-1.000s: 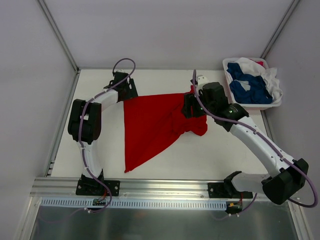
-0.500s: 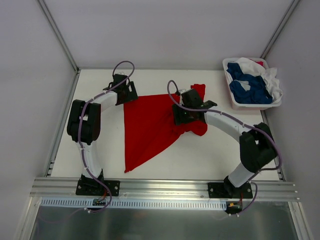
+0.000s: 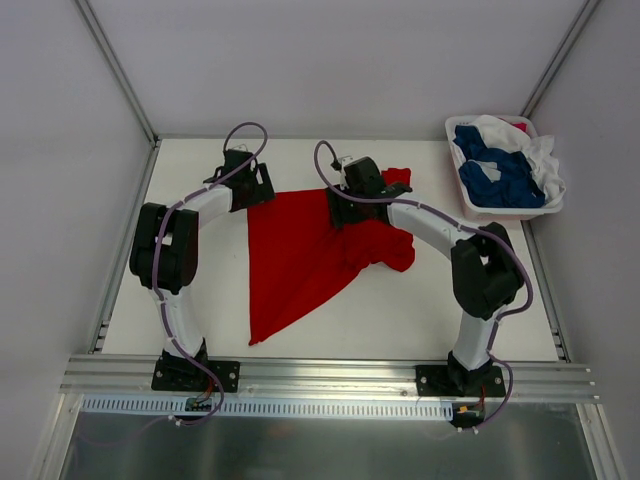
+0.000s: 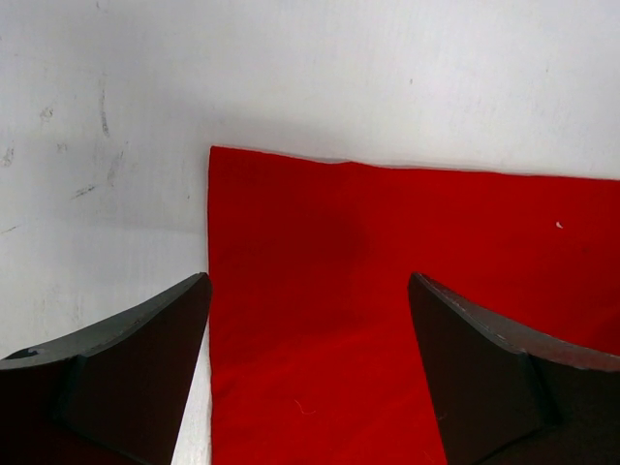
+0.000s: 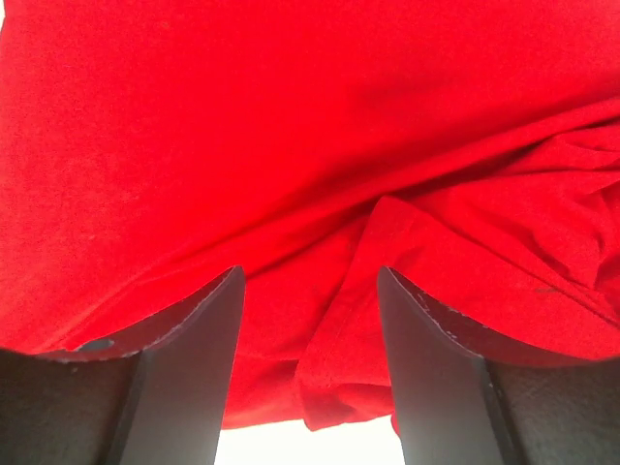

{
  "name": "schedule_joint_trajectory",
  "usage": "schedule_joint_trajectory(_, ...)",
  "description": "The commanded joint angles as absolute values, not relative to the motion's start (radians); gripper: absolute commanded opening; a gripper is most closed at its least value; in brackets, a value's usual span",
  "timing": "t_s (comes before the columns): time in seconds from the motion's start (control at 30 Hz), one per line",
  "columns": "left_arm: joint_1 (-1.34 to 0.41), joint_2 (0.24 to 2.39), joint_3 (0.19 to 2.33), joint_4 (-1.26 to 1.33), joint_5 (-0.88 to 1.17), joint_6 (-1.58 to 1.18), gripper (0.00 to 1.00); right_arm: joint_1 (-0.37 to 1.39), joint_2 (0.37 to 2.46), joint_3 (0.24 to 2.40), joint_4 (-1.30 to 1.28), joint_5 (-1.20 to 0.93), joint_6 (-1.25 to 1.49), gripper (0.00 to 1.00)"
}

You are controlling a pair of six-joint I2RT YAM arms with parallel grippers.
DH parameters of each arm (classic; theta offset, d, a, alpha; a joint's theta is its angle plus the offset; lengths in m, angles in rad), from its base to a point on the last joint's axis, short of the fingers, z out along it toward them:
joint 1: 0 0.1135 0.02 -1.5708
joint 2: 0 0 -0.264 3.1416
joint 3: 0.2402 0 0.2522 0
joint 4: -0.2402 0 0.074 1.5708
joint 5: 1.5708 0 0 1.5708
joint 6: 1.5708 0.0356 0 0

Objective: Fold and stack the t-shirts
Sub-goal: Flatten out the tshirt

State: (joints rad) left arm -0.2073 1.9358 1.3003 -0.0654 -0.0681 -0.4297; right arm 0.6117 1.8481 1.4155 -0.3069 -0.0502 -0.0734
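Note:
The bright red t-shirt (image 3: 300, 250) lies spread on the white table as a rough triangle, bunched at its right end. My left gripper (image 3: 257, 193) hangs over its far left corner, open; in the left wrist view the flat cloth (image 4: 387, 242) runs between the fingers of this gripper (image 4: 308, 281). My right gripper (image 3: 343, 210) stands open over the middle of the shirt's far edge. In the right wrist view a folded hem of the shirt (image 5: 291, 116) lies between that gripper's (image 5: 310, 276) fingers. Dark blue t-shirts (image 3: 495, 175) and a white one (image 3: 540, 160) sit in the basket.
The white plastic basket (image 3: 500, 212) stands at the table's far right corner. Grey walls and metal frame posts close in the table (image 3: 430, 310) on three sides. An aluminium rail with both arm bases runs along the near edge.
My right arm has swung left and back, from the shirt's bunched right end to the middle of its far edge. The left arm has barely moved. The shirt lies as before.

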Motion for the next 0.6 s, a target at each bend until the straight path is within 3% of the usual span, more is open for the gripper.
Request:
schedule_joint_trajectory(0.0,-0.202,1.878,1.285,-0.043,-0.048,-0.442,0.84,0.629,1.871,1.437,-0.288,0.042,-0.115,0.61)
schedule_joint_trajectory(0.57,-0.202,1.862,1.275,-0.037,-0.051,-0.439,0.84,0.675,1.856,1.304,-0.222,0.284,-0.153,0.55)
